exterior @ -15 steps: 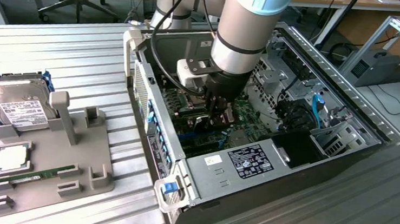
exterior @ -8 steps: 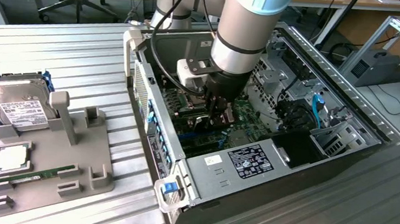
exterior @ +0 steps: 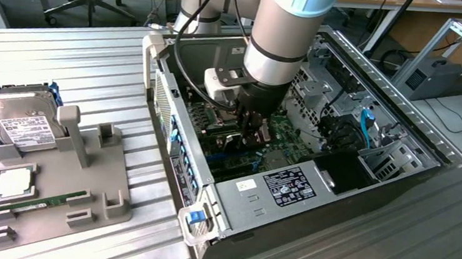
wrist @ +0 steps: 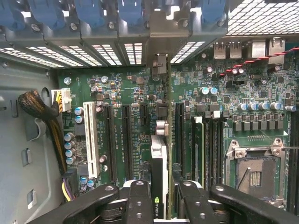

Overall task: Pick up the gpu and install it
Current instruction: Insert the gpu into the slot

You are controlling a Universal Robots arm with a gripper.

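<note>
Ribbed metal table (exterior: 78, 66): grey fixture tray (exterior: 113, 189), open computer case (exterior: 331, 232).

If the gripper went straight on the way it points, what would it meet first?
Probably the motherboard: the gripper points down into the case, and the gpu it holds would touch the slots first.

— Exterior view?
— High, set back, looking down on the desk (exterior: 78, 59) and open case (exterior: 349, 209).
— Wrist view?
— Close behind the tool (wrist: 161, 198), inside that case, facing the motherboard (wrist: 131, 93) both share.
</note>
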